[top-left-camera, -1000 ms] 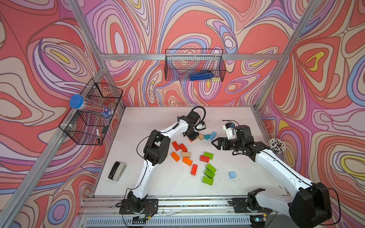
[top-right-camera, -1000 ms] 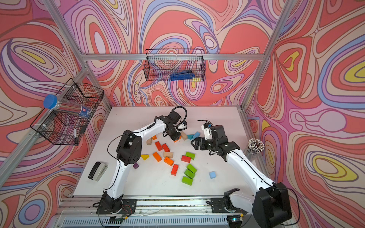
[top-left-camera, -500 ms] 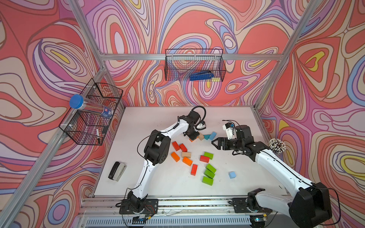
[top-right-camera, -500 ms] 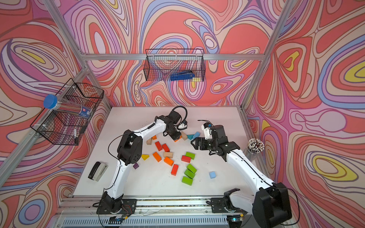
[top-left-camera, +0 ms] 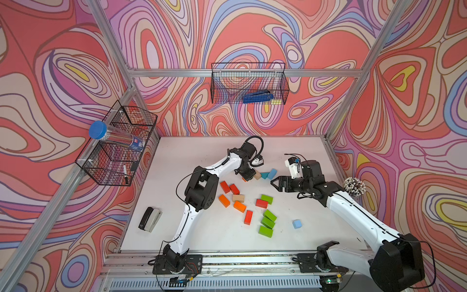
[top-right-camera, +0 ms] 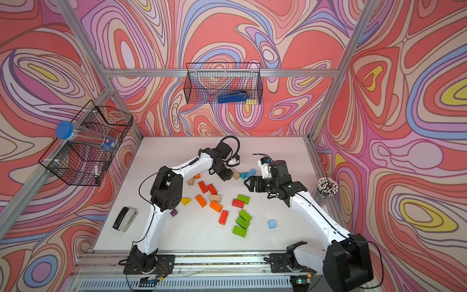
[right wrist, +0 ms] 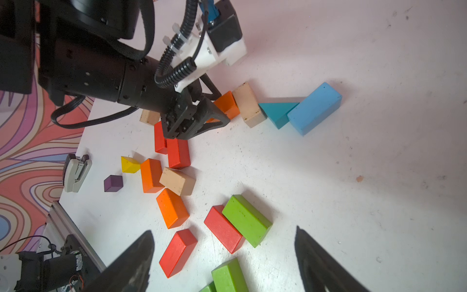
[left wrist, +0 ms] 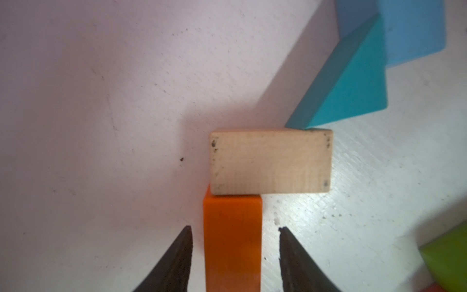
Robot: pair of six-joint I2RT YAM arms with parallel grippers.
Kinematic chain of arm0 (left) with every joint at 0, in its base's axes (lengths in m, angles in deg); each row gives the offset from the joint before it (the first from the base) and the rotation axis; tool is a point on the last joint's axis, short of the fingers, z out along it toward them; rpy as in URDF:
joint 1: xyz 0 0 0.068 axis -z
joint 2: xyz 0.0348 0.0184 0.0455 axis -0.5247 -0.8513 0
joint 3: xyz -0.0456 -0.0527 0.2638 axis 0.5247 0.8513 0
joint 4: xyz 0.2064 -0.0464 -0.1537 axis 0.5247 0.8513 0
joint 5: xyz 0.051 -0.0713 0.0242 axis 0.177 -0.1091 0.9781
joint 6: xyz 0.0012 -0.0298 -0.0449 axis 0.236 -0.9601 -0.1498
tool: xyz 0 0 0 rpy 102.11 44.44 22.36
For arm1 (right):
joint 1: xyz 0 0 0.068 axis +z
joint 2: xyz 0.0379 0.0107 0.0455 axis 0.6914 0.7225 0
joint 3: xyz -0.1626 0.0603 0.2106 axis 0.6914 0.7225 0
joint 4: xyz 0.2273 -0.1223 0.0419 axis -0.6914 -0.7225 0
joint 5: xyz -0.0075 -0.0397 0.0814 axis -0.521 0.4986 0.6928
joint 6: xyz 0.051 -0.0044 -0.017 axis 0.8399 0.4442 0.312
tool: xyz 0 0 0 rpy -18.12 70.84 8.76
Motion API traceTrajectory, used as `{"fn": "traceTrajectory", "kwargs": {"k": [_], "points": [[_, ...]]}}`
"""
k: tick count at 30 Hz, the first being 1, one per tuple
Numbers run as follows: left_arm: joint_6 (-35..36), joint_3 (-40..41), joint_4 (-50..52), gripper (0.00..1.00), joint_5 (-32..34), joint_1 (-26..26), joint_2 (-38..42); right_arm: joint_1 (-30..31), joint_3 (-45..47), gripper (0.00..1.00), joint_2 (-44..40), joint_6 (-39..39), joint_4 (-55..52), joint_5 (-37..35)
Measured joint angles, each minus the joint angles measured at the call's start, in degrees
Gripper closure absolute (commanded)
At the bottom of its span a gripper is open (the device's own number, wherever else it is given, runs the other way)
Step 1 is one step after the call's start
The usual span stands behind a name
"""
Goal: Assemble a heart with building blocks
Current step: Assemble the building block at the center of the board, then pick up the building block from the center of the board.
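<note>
On the near-left of the white table point(top-left-camera: 202, 156) I can see a black-and-grey stapler point(top-left-camera: 149, 219) lying well apart from the blocks. Next come a small purple cube point(top-right-camera: 174, 211) and a yellow wedge point(top-right-camera: 185, 201), both close by the left arm's elbow. Right of them is the loose middle cluster. Two red bricks point(top-left-camera: 228, 187) lie side by side, with an orange brick point(top-left-camera: 224, 200), a plain wooden brick point(top-left-camera: 238, 198) and a second orange brick point(top-left-camera: 239, 206) just nearer. A single red brick point(top-left-camera: 248, 217) lies nearer still. Farther back, my left gripper point(left wrist: 233, 228) is down at the table. Its jaws are parted either side of an orange brick point(left wrist: 232, 252) with a gap showing on both sides, so it grips nothing. That brick's end butts against the long side of a pale wooden brick point(left wrist: 270, 161). A teal wedge point(left wrist: 353, 88) meets the pale brick's corner, and a light-blue brick point(left wrist: 414, 32) sits against the wedge. Nearer me, a red brick point(top-left-camera: 261, 203) touches a green brick point(top-left-camera: 266, 199). Three more green bricks point(top-left-camera: 267, 222) run in a row toward the near edge. My right gripper point(top-left-camera: 274, 184) hangs above the table just right of the teal wedge, jaws spread wide and empty. A small light-blue block point(top-left-camera: 297, 224) lies alone near the front, and a cup of pencils point(top-left-camera: 354, 186) stands at the far-right edge.
</note>
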Motion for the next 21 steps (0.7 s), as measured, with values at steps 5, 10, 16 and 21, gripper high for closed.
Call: {"fn": "traceTrajectory", "kwargs": {"k": [5, 10, 16, 21], "points": [[-4.72, 5.27, -1.42, 0.11, -1.86, -0.02, 4.72, 0.0, 0.37, 0.13, 0.57, 0.07, 0.24, 0.04], [-10.38, 13.07, -2.38, 0.0, -3.26, -0.02, 18.45, 0.37, 1.25, 0.19, 3.08, 1.05, -0.07, -0.9], [-15.15, 20.09, -4.61, 0.0, -8.09, -0.63, 36.89, 4.13, 1.25, 0.25, 7.63, 1.9, -2.03, -6.56], [-16.37, 26.77, -6.34, 0.0, -14.25, -2.93, 44.85, 9.33, 0.22, 0.35, 14.25, 2.19, -4.57, -12.57]]}}
